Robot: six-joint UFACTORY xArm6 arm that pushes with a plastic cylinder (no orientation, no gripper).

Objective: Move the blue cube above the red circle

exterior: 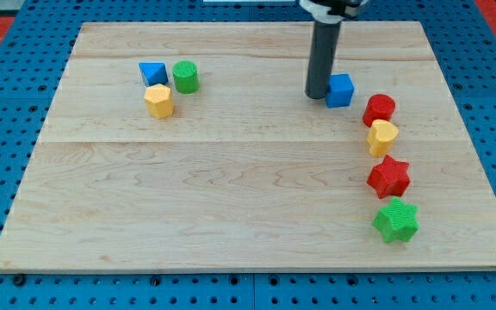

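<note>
My tip (318, 95) against blue cube (340, 89)

Straight dark-grey cylindrical rod (319, 60), seemingly white-and-black fitting at its top.

No readable text, labels, brands, numbers or signs showing anywhere in camera view.
</note>
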